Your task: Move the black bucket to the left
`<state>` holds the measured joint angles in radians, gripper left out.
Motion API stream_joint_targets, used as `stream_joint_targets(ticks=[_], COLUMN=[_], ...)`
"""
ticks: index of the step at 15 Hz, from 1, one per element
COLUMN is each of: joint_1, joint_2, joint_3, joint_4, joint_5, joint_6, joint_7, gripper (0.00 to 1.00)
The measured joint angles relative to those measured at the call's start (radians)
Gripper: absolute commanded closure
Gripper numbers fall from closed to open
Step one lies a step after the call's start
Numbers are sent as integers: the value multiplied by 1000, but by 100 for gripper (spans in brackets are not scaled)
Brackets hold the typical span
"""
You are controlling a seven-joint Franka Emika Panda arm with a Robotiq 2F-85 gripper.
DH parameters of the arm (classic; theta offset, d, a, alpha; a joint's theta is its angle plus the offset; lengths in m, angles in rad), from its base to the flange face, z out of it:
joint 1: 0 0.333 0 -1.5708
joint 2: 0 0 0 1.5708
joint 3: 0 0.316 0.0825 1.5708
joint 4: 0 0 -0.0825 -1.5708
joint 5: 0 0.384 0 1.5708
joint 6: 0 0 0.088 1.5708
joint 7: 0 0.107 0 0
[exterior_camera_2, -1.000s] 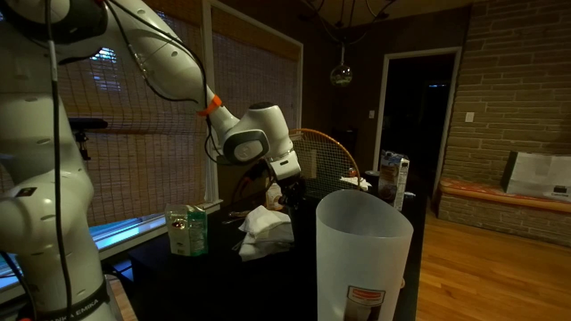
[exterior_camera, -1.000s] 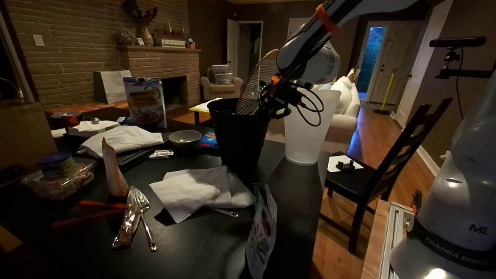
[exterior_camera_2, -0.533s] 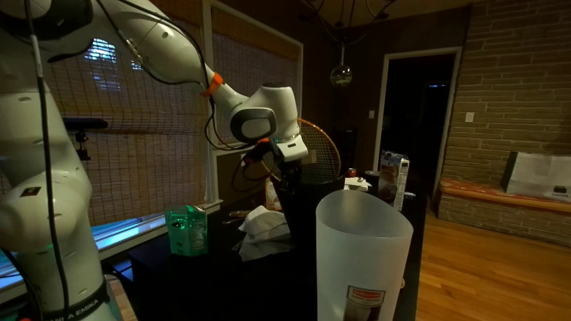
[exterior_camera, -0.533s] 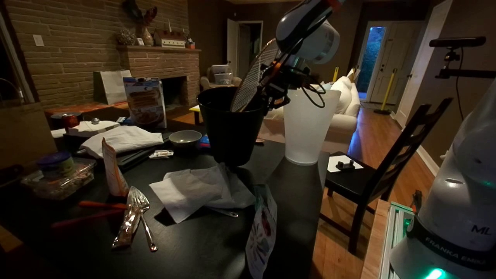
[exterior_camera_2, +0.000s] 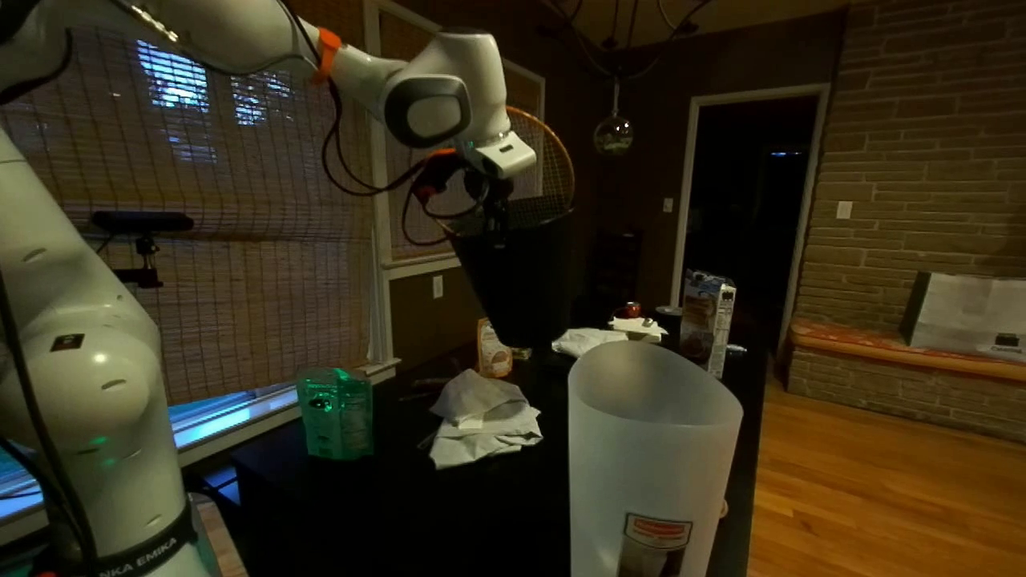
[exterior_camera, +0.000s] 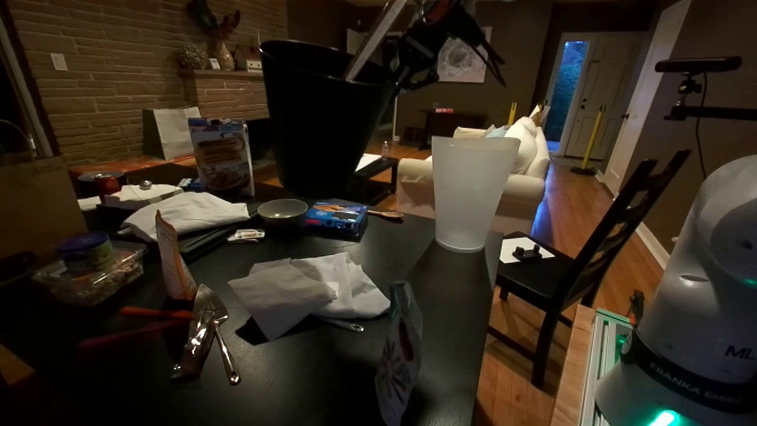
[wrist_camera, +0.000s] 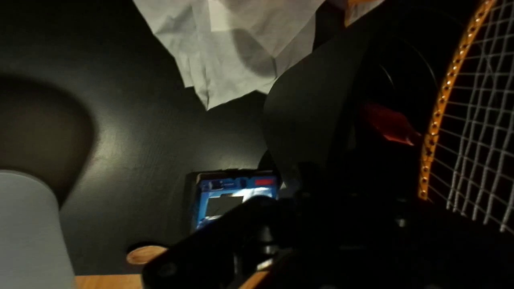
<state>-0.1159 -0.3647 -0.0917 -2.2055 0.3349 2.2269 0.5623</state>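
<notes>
My gripper [exterior_camera_2: 497, 226] is clenched on the rim of the black bucket [exterior_camera: 325, 124], pinching its wall at one side; the fingertips are lost in the dark, but nothing else bears the load, for the base hangs clear of the table [exterior_camera: 295, 378]. I reckon places from the white bin [exterior_camera: 473, 195], which stands upright on the table: in both exterior views the bucket hangs apart from it, with its rim the higher of the two. I hold the rim, I judge, because the wall there is thin enough to close on, whereas the body looks too broad. That one-sided hold probably explains the tilt, the mouth tipped toward my gripper. A racket [wrist_camera: 470, 112] stands in the bucket with its head above the rim, presumably because it is too long to lie inside; something red [wrist_camera: 389, 125] shows deeper in, too dark to name. Left, I judge, is the side away from the white bin, and this height suits a pass over the white napkins [exterior_camera: 316, 290] and the blue box [exterior_camera: 336, 219], both lying on the table apart from the white bin. Setting down is not yet done: it wants a bare patch, the base levelled first, or the racket's tall head could drag the bucket over.
</notes>
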Motion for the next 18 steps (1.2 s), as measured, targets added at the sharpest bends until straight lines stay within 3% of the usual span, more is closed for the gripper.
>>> stream_joint_targets(ticks=[3, 5, 10, 18], joint_1=[60, 78, 73, 165], joint_2=[-6, 6, 40, 234], joint_3=[36, 42, 41, 183], joint_4=[107, 134, 136, 152], joint_5=[12, 14, 12, 13], joint_6=[-194, -246, -247, -253], joint_7=[-18, -39, -59, -61], gripper=[95, 95, 99, 99])
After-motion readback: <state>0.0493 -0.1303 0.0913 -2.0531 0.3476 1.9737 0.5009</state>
